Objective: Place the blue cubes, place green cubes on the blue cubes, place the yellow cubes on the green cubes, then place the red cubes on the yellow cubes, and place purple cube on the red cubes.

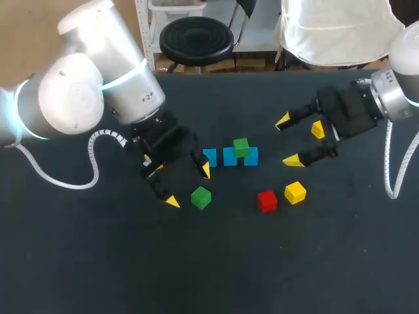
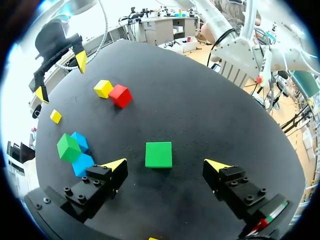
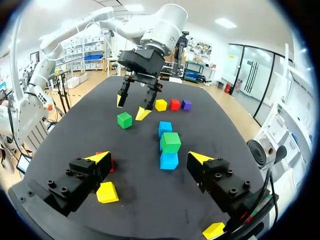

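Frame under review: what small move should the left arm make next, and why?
Probably lower the left gripper so its open fingers straddle the loose green cube. That cube lies on the table just ahead of the fingers, roughly centred between them, ungrasped, and only one other green cube sits on the blue cubes.

Bare table (image 1: pixel 216 261) all round the loose green cube (image 1: pixel 201 197), red cube (image 1: pixel 266 201) just beside yellow cube (image 1: pixel 295 192), little gap between

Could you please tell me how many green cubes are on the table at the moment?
2. One green cube sits on top of the row of blue cubes. The other rests alone just ahead of the left end effector, whose fingers are open. The arms could hide another.
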Controlling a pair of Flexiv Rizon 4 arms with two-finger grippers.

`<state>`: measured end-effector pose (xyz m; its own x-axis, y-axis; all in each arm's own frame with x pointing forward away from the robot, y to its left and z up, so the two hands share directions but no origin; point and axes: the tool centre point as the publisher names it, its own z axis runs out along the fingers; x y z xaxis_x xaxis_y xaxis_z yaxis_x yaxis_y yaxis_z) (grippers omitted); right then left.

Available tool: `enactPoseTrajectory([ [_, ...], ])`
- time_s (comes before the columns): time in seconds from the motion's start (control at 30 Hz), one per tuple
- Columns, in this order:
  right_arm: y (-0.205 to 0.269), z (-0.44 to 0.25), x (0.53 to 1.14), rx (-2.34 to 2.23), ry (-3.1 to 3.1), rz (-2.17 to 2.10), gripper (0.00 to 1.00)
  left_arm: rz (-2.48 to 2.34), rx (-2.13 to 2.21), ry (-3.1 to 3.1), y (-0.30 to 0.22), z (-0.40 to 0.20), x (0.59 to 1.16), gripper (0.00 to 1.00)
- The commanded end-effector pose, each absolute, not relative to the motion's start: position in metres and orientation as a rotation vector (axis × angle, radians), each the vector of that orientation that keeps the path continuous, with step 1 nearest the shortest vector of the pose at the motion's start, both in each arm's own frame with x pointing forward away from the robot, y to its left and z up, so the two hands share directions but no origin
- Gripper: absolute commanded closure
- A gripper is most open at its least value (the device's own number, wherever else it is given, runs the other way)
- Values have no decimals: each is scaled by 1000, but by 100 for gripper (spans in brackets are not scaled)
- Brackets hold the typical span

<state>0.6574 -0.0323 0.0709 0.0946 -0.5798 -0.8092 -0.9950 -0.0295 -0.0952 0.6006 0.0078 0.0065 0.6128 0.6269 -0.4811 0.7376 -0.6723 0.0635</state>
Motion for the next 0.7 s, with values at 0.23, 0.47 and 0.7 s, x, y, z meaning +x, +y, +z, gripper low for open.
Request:
enactPoseTrajectory([
  [0.23, -33, 71, 657, -1690, 1562, 771, 0, -630, 2600, 1141, 1, -1, 612, 4],
  [0.47, -33, 71, 657, -1690, 1562, 771, 0, -643, 2595, 1158, 4, -8, 609, 81],
  [0.7, -33, 71, 657, -1690, 1562, 771, 0, -655, 2585, 1151, 6, -7, 604, 70],
])
